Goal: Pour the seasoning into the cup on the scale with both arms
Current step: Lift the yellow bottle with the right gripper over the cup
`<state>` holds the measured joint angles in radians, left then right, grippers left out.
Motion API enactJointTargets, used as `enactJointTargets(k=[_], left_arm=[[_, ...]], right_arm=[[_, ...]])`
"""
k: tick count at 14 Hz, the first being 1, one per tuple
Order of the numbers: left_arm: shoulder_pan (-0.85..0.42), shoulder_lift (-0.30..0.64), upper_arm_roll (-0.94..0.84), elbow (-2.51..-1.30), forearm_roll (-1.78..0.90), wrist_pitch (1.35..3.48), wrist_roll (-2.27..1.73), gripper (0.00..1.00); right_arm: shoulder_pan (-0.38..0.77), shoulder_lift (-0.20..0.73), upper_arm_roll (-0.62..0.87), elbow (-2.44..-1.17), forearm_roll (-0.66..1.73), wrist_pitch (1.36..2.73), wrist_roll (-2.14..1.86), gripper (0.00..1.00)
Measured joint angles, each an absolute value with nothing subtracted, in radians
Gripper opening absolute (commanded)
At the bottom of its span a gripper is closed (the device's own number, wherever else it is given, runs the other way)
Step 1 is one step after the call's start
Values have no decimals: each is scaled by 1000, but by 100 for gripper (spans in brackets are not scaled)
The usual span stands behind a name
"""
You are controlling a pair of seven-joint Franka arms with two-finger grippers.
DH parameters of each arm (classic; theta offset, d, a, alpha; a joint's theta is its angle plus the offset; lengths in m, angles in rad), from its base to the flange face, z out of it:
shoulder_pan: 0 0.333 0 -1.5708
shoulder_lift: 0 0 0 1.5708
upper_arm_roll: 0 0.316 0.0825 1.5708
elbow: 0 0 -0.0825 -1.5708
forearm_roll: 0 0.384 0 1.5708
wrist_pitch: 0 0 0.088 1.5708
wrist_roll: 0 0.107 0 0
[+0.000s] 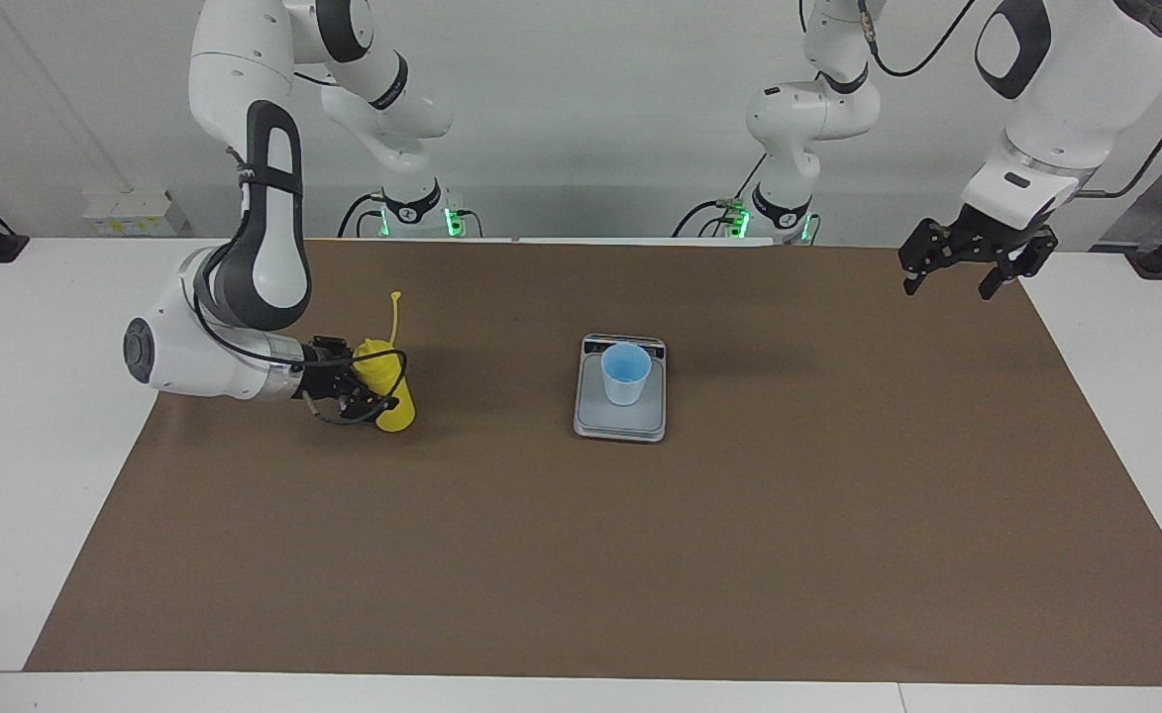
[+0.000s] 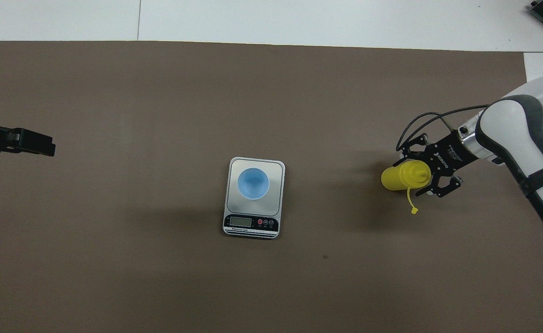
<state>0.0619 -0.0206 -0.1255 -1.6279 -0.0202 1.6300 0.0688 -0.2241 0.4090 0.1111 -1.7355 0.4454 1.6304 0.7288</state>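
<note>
The yellow seasoning bottle (image 1: 394,396) stands on the brown mat toward the right arm's end of the table, its cap strap sticking up. My right gripper (image 1: 372,391) reaches in sideways above the table, with one finger on each side of the bottle's upper part (image 2: 398,175). The fingers look spread and not pressed on it. The light-blue cup (image 1: 626,372) stands upright on the silver-grey scale (image 1: 620,421) at mid-table, also seen from overhead (image 2: 252,183). My left gripper (image 1: 957,272) hangs open and empty in the air over the mat's edge at the left arm's end, waiting.
The brown mat (image 1: 581,555) covers most of the white table. The scale's display strip (image 2: 251,223) faces the robots.
</note>
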Motion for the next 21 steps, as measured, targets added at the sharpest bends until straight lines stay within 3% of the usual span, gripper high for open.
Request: enactJointTargets(k=[3,8,12,21], left_arm=[[62,-23,-125,-1628,-29,1630,69,100],[62,-24,-129,-1630,-29,1629,69,100],[62,-24,-129,-1630,-29,1629,69,100],[62,-24,-129,-1630,-29,1629,69,100]], right_arm=[[-228,404,110,-1739,455,1656,724,0],[-210,378,110,-1742,475,1763,819,0],[-88,298,111,-1729,454,1897,1057,0],[201,284,113,-1682,-27,2178,1472,0]])
